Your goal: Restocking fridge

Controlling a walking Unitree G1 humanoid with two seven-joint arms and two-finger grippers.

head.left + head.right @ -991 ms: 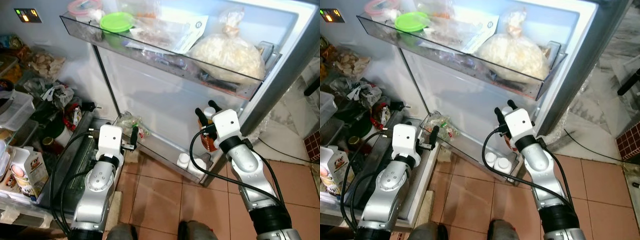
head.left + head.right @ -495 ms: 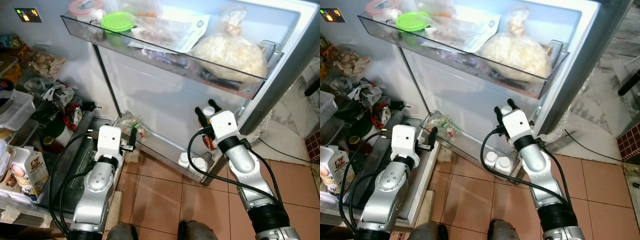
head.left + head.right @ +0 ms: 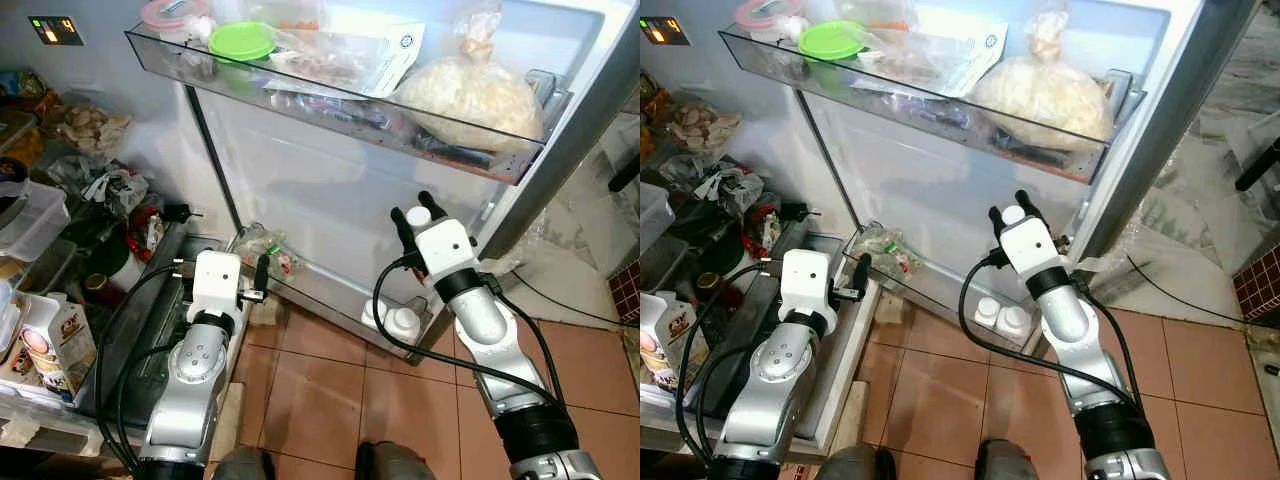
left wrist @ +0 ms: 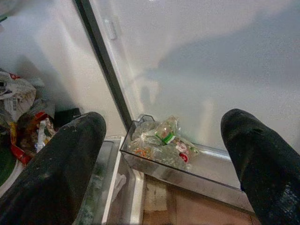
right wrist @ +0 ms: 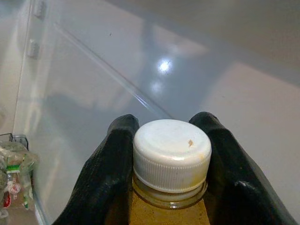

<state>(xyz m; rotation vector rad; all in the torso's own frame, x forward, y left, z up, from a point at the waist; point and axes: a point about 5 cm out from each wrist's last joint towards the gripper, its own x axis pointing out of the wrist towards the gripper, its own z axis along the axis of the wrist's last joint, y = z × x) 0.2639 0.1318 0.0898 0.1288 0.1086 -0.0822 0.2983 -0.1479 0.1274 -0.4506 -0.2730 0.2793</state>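
My right gripper (image 3: 412,214) is shut on the neck of a bottle (image 5: 171,152) with a white cap and amber liquid. It holds the bottle upright in front of the open fridge door (image 3: 330,190), above the door's low shelf (image 3: 330,300). Two white-capped bottles (image 3: 395,320) stand at the right end of that shelf, just below my gripper. A clear bag of small items (image 4: 161,140) lies at the shelf's left end. My left gripper (image 3: 262,270) is open and holds nothing, near the bag end of the shelf.
The upper door shelf (image 3: 330,105) holds a green-lidded tub (image 3: 238,42), packets and a bag of white food (image 3: 470,95). The fridge's inner shelves (image 3: 60,200) at left are crowded with bags, tubs and a carton (image 3: 62,335). Tiled floor (image 3: 340,400) lies below.
My right gripper has lifted the bottle a little and brought it closer to the door, so the amber body is now hidden behind the wrist. The left arm has stayed put.
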